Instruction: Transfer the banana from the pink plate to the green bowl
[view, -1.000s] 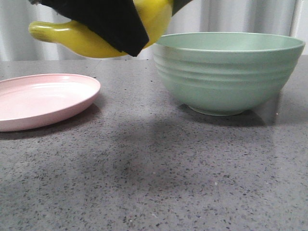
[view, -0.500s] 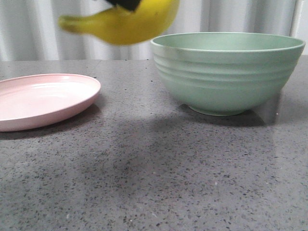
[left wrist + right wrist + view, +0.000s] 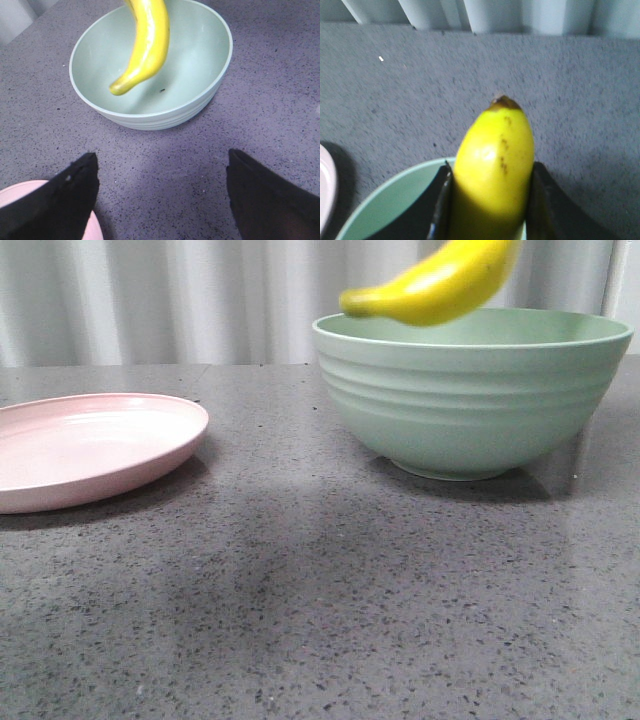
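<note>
The yellow banana (image 3: 440,282) hangs in the air above the green bowl (image 3: 470,390), over its left half. My right gripper (image 3: 490,172) is shut on the banana (image 3: 492,165), one black finger on each side, with the bowl's rim (image 3: 380,195) below. The left wrist view shows the banana (image 3: 145,45) over the bowl's empty inside (image 3: 195,55). The pink plate (image 3: 90,445) lies empty at the left. My left gripper (image 3: 160,165) is open and empty, above the table between plate and bowl. Neither gripper shows in the front view.
Grey speckled tabletop (image 3: 320,580) runs under everything. A pale pleated curtain (image 3: 200,300) stands behind the table. A corner of the pink plate (image 3: 90,220) shows beside my left finger.
The banana has moved right and up, from beside the bowl above the plate's edge to over the bowl. The black gripper has left the front view's top edge.
</note>
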